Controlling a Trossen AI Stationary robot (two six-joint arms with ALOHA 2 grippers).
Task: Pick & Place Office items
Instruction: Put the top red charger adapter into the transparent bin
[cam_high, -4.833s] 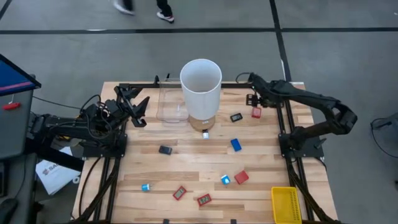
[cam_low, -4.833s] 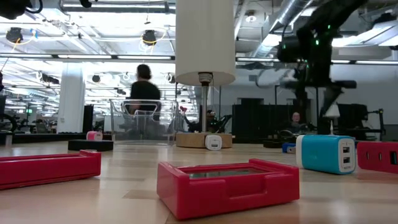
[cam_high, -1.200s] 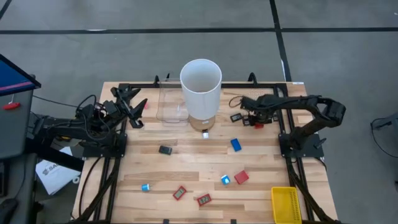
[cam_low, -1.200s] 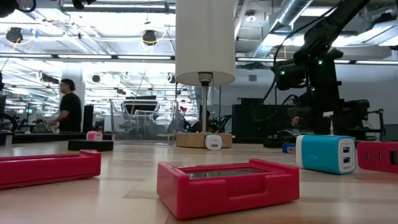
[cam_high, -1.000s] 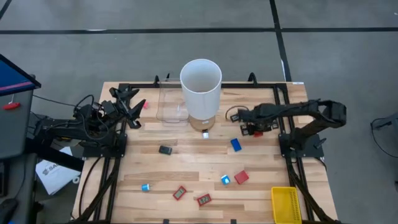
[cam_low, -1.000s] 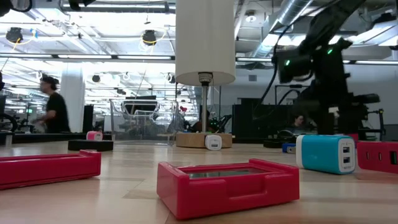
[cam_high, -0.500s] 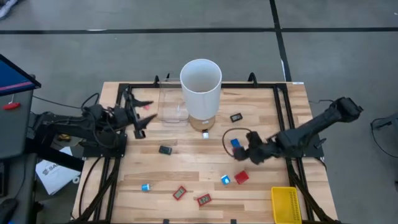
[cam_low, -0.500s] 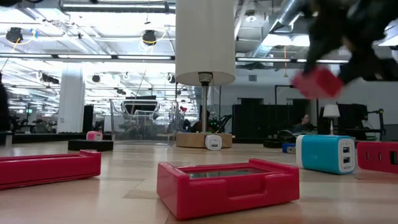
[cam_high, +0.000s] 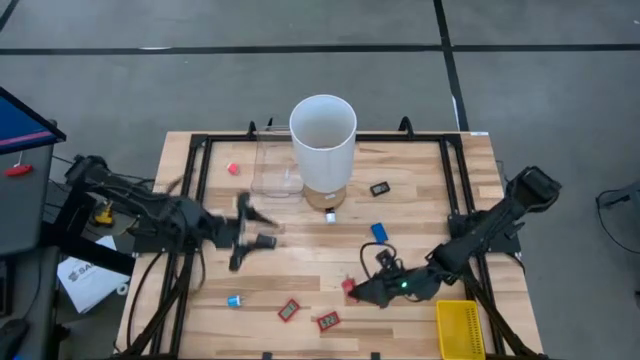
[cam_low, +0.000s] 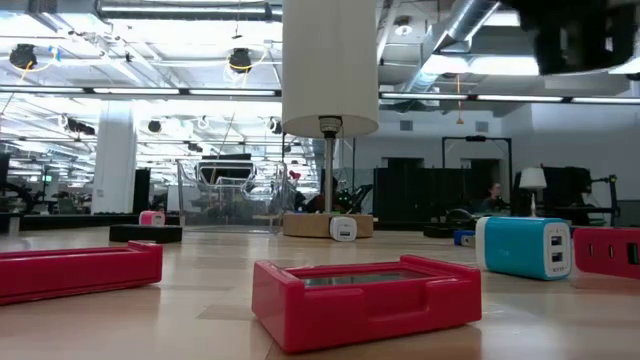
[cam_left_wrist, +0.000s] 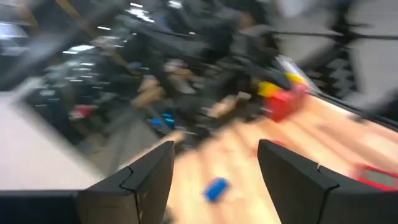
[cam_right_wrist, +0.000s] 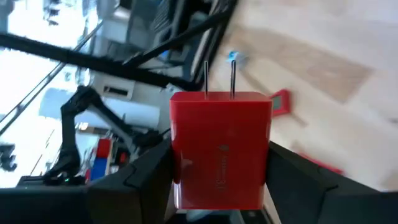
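A boxy red plug block (cam_right_wrist: 221, 149), smooth-faced with two thin metal prongs on its end, is seen pinched between the dark fingers of the right gripper (cam_high: 352, 291), which is carried well above the tabletop's near part, right of its middle, beside the yellow mesh basket (cam_high: 459, 329) set in the near right corner; in the right wrist view the block is clamped on both flat sides. The left gripper (cam_high: 250, 232) is reached out over the wooden planks of the tabletop, left of centre, and its fingers are spread with nothing between them. The remaining office items are scattered across the pale wood: a black flat piece (cam_high: 380, 188) near the far right, a glossy blue block (cam_high: 380, 232) nearer the middle, a small blue-and-white piece (cam_high: 233, 300) by the near left, two flat red rectangles (cam_high: 289, 310) with dark centres along the near edge, and a tiny red piece (cam_high: 232, 168) near the far left corner. A tall white cylinder (cam_high: 323, 150) is stood upright at the far edge on a small wooden base, with a clear plastic box (cam_high: 274, 170) just beside it. In the low view a red rectangular tray-like piece (cam_low: 366, 297) with a grey inset is shown close up, with a turquoise block (cam_low: 523, 246) with two slots to its right
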